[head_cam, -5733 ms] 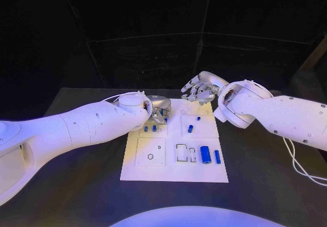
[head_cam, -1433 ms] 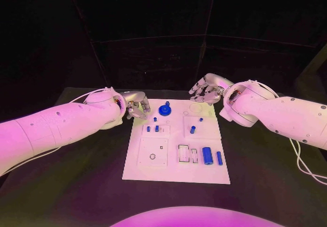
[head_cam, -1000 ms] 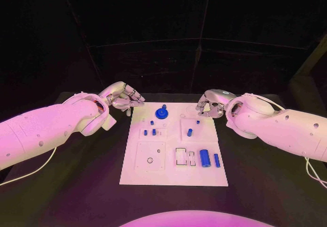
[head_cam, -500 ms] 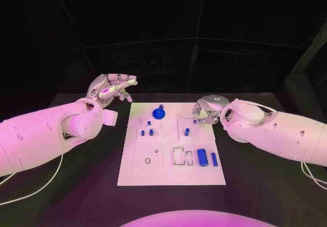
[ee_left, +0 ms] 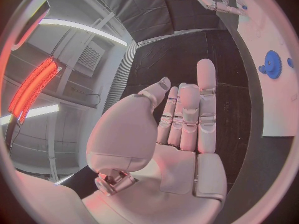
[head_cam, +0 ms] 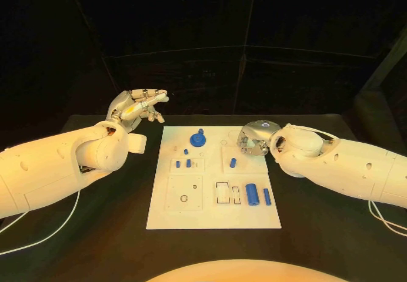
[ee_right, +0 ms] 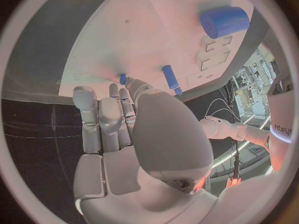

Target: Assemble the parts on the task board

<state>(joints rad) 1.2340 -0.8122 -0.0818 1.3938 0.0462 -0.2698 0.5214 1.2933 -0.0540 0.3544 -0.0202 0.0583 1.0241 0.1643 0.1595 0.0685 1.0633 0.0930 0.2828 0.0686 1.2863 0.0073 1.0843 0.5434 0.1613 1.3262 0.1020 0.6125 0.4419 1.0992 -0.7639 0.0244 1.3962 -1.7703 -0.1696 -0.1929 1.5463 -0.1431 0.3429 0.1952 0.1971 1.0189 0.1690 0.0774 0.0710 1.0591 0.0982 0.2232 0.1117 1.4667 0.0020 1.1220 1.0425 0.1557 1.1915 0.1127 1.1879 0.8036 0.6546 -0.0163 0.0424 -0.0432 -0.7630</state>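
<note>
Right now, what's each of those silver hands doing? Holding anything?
Left hand: open, raised off the table beside the task board, holding nothing.
Right hand: over the board's far right edge, holding nothing.

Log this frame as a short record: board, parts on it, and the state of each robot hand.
board: white task board flat on the black table
gear part: blue gear near the board's far edge
large part: blue cylinder lying near the board's right side
small parts: small blue pegs at mid-board
left robot hand: raised off the table beyond the board's far left corner, fingers apart, holding nothing
right robot hand: low over the board's far right corner, fingers curled, nothing visibly held
</note>
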